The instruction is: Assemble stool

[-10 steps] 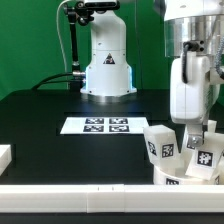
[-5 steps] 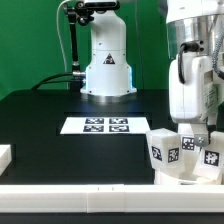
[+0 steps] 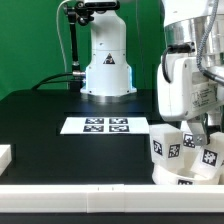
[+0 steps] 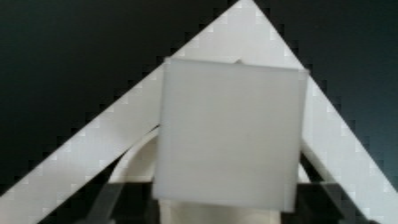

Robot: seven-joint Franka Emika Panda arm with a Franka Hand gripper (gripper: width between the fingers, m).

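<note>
Stool seat sits at the lower right of the exterior view with legs sticking up from it. The arm hangs straight down over it, gripper pinching a leg. Wrist view: that white leg fills the centre, jaws clamped on its sides.

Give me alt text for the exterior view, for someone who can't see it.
A white robot arm's gripper, jaws half open around one leg, reaches down among white plastic blocky stool legs with black-and-white square tags, standing on the round white drum-like seat at the exterior view's right. A flat white marker board lies on the black table.
</note>
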